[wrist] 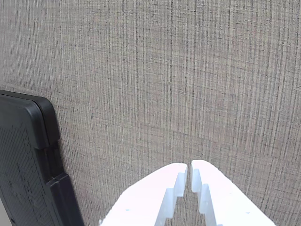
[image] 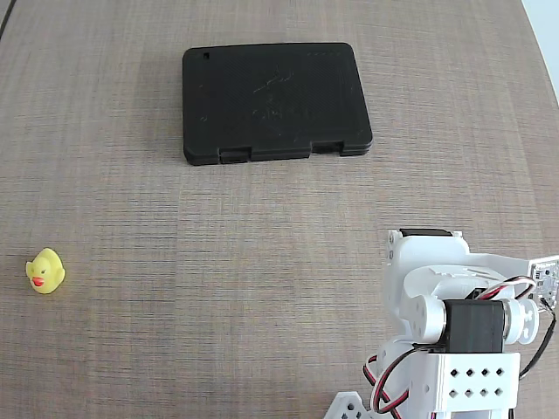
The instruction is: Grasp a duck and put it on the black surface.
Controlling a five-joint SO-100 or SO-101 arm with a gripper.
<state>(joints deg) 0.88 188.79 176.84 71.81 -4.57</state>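
A tiny yellow duck [image: 44,271] with a red beak sits upright on the wood-grain table at the far left of the fixed view. The black surface [image: 274,101], a flat matte slab with two latch notches on its near edge, lies at the top middle; its corner also shows at the left of the wrist view [wrist: 26,165]. The white arm [image: 454,323] is folded at the lower right of the fixed view, far from the duck. In the wrist view my gripper [wrist: 189,165] is shut and empty, its white fingertips nearly touching over bare table. The duck is out of the wrist view.
The table top [image: 218,288] stretches between the duck, the slab and the arm. A pale strip beyond the table's edge [image: 546,26] shows at the top right of the fixed view.
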